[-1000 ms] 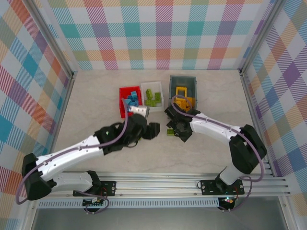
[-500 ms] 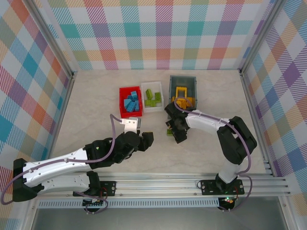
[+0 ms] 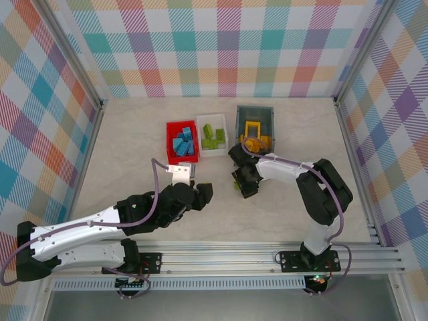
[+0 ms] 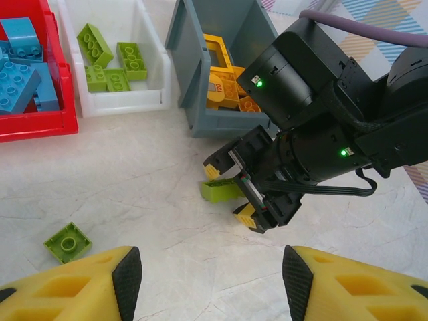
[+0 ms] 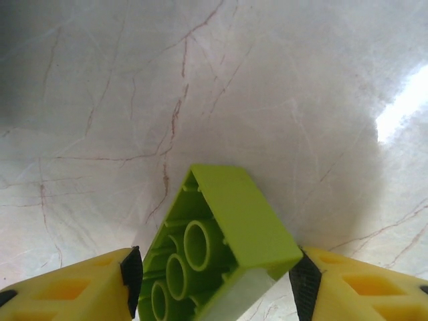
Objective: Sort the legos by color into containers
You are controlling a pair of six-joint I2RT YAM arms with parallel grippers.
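Here the right tool (image 5: 217,284) stands part open around a lime brick (image 5: 227,241); the left tool (image 4: 211,277) stands open.

Both arms are built alike. The left arm (image 3: 87,224) and the right arm (image 3: 284,172) each have glossy white plastic shells between chunky black joint housings. A thin greyish-purple cable (image 3: 154,177) runs along the outside of each. The black base blocks (image 3: 130,254) are bolted to a ribbed aluminium rail (image 3: 214,257), at seven and five o'clock in the overhead view. The left gripper (image 3: 202,194) has a small silvery-white camera box (image 3: 179,171) at its eleven o'clock. Its moulded yellow fingers (image 4: 67,287) have hollow cells and black rubber pads (image 4: 127,274). The right gripper (image 4: 227,190) has a black body with two small green lights (image 4: 259,83).
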